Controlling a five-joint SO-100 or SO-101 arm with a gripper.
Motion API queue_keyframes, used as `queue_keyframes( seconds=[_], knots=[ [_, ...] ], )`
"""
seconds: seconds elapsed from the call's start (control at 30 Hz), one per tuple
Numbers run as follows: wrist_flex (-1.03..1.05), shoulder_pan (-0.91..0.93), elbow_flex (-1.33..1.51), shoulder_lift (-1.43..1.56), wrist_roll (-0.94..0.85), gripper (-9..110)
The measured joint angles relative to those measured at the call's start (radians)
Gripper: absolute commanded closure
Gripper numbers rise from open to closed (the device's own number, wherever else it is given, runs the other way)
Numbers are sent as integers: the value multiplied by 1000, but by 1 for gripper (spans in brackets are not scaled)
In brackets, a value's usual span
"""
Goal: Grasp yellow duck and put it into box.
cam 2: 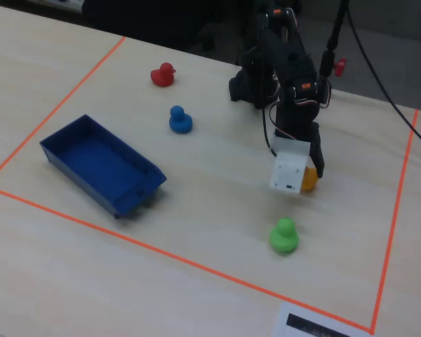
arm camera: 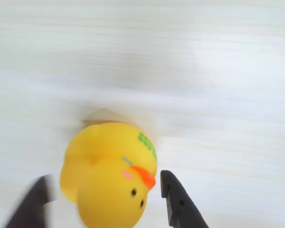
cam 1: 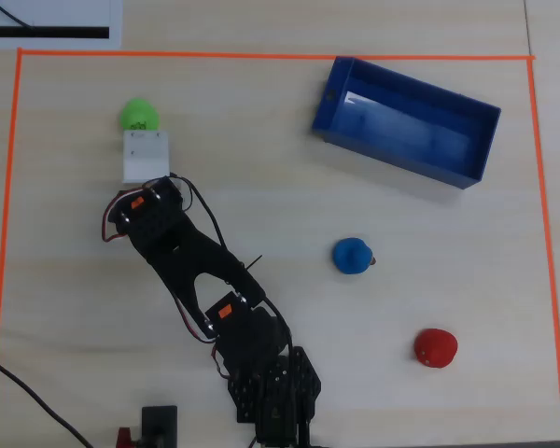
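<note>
Overhead view shows the desk [cam 1: 261, 168] marked off with an orange line, the box [cam 1: 403, 119] lying empty toward the upper right, and the arm [cam 1: 191, 266] reaching up and left from its base at the bottom edge. The box is well apart from the arm's tip.

The duck [arm camera: 109, 173] sits on the desk between the two fingers of the end effector [arm camera: 104, 202] in the wrist view, beak toward the right finger. The fingers stand apart on either side of it; whether either one touches the duck I cannot tell through the blur. In the fixed view only a sliver of the duck [cam 2: 308, 179] shows behind the white wrist camera.

So the grasp looks to be the step in hand. Next comes closing on the duck, lifting, and carrying it across to the box.
</note>
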Motion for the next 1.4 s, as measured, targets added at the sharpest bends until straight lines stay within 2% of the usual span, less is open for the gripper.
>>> queue_keyframes(
  seconds=[0.13,0.5,0.73,0.87,1.1,1.23,1.4],
  knots=[
    [-11,-8,-3,-2,3,101],
    [-11,-8,-8,-5,3,101],
    [121,71,-23,133,2,101],
    [233,192,-126,356,-6,101],
    [311,543,-204,712,-100,101],
    [259,761,-172,836,-158,101],
    [92,1012,29,907,-204,101]
  ],
)
